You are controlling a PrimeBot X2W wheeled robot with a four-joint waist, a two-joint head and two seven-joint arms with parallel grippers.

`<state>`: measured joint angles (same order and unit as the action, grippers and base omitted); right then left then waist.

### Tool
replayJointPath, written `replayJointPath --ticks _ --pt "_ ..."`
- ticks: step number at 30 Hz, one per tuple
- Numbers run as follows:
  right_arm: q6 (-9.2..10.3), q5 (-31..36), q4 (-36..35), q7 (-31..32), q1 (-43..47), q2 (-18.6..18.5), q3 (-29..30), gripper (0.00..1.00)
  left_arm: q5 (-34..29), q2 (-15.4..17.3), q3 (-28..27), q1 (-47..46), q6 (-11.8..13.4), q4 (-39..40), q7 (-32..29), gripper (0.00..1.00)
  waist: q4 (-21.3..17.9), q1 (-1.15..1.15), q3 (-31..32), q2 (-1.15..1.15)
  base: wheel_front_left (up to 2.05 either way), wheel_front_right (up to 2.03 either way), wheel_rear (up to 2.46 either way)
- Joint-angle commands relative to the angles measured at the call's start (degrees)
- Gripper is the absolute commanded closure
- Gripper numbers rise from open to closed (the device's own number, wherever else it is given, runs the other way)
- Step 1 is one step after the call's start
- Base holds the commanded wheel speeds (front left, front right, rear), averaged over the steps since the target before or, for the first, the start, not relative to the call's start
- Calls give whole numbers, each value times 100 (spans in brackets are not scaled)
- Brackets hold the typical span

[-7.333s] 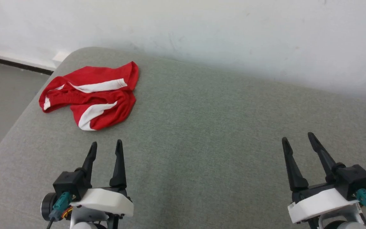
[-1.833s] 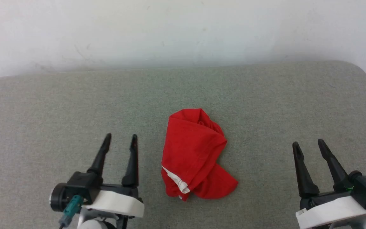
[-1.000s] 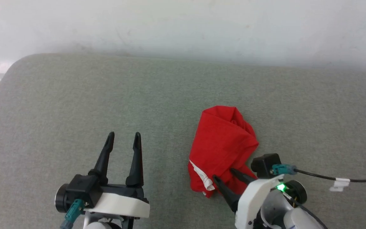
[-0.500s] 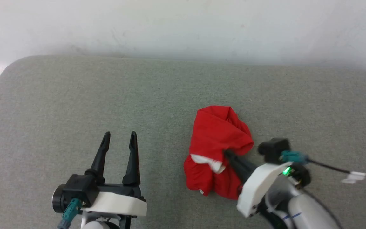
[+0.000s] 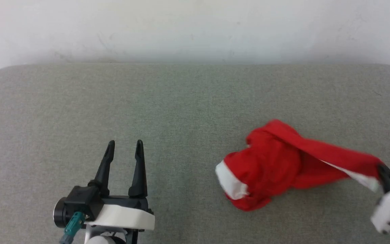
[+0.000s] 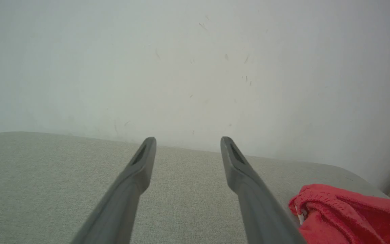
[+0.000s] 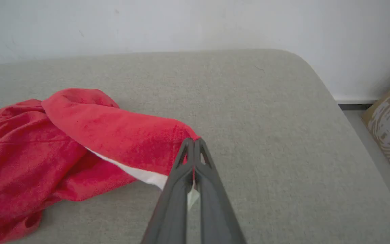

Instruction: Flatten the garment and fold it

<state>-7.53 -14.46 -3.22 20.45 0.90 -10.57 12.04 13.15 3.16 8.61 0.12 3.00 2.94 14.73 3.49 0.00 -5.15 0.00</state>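
The garment [image 5: 276,166] is a bunched heap of red fabric with white stripes on the grey cushion, right of centre in the head view. One red-and-white edge is stretched out to the right, and my right gripper [image 5: 383,171] is shut on it. In the right wrist view the shut fingertips [image 7: 193,144] pinch that edge of the garment [image 7: 80,135], lifted a little off the surface. My left gripper [image 5: 124,145] stands open over bare cushion at the lower left, well apart from the garment. In the left wrist view my left gripper [image 6: 188,142] is open, and the garment [image 6: 344,213] lies at the lower right.
The grey cushioned surface [image 5: 147,101] runs the width of the head view with a white wall [image 5: 195,27] behind it. Its right end rounds off in the right wrist view, where a cardboard box [image 7: 389,125] stands on the floor beyond.
My right gripper shut on the garment's edge and pulled it to the right, dragging the heap and stretching a strip out. The head camera turned. My left gripper stayed open.
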Motion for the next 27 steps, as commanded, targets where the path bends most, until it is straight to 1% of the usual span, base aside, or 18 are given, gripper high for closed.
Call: replayJointPath --ticks 1,3,5,6,7,8,10,15,18,21,27 --pt "4 -20 91 8 151 71 227 100 -15 -20 -16 33 -56 -12 27 0 -12 0 -15 0 0 0 0" --pt "4 48 313 57 358 135 538 100 -13 -22 -17 16 -63 -31 27 0 -19 0 -16 0 0 0 0" --pt "4 24 589 36 473 274 738 100 -14 -23 -21 12 -69 -52 27 0 -28 0 -24 0 0 0 0" --pt "4 35 718 7 510 310 745 67 -16 -24 -22 11 -70 -62 27 0 -33 0 -29 0 0 0 0" --pt "4 -2 795 -51 528 358 723 12 -17 -24 -23 10 -69 -74 27 0 -38 0 -28 0 0 0 0" --pt "4 -41 835 -139 532 403 695 0 -17 -25 -22 12 -68 -86 27 0 -43 0 -28 0 0 0 0" --pt "4 -78 792 -416 521 480 666 0 -18 -26 -21 10 -69 -107 27 0 -54 0 -35 0 0 0 0" --pt "4 123 309 -1592 420 666 861 0 -42 -27 -4 18 -57 -180 27 0 -69 0 -26 0 0 0 0" --pt "4 330 69 -2018 414 718 716 0 -18 -27 -18 23 -62 -250 27 0 -76 0 15 0 0 0 0" --pt "4 476 -205 -2203 493 746 456 0 -12 -27 6 45 -71 -324 27 0 -71 0 80 0 0 0 0" --pt "4 611 -822 -2166 806 765 -322 0 65 -27 101 77 -107 -447 27 0 -83 0 180 0 0 0 0"
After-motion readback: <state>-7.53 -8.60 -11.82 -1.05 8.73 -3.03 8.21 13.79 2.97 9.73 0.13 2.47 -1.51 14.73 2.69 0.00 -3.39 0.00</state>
